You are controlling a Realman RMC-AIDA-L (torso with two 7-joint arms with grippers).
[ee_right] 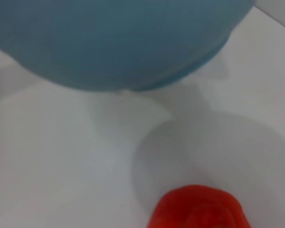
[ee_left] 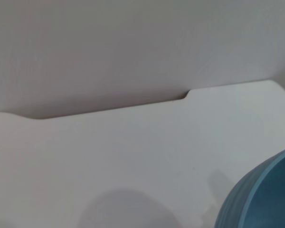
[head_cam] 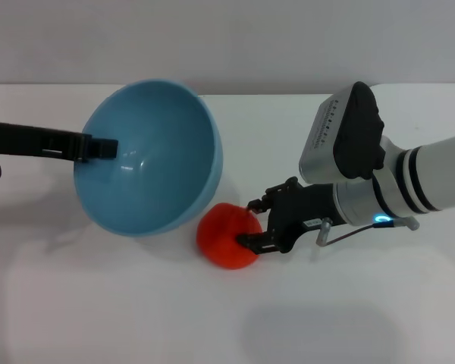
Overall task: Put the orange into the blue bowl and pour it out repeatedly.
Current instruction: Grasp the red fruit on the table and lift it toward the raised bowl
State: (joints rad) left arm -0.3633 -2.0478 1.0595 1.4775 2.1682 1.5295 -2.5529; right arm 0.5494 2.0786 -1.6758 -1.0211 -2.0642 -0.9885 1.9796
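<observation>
A white worktop [head_cam: 98,303] is seen from above, with a pale wall behind it. The largest thing on it is the blue bowl [head_cam: 148,155], held tipped on its side with the open mouth turned toward the right hand. It is clamped at the rim by the left hand [head_cam: 98,148], a dark gripper reaching in from the far side of the bowl as reckoned from the right hand. The bowl is empty, and this tilt is judged to be a pouring pose.

The right hand [head_cam: 254,224] is brought in low over the worktop on a grey and white arm. Its dark fingers [head_cam: 259,241] are set either side of the orange [head_cam: 226,236] and are not yet closed on it, probably for lifting it back into the bowl. The orange is seen resting on the worktop, directly ahead of the right hand and just beside the lower rim of the bowl.

A small label is seen on the right hand, and lettering on its arm.
</observation>
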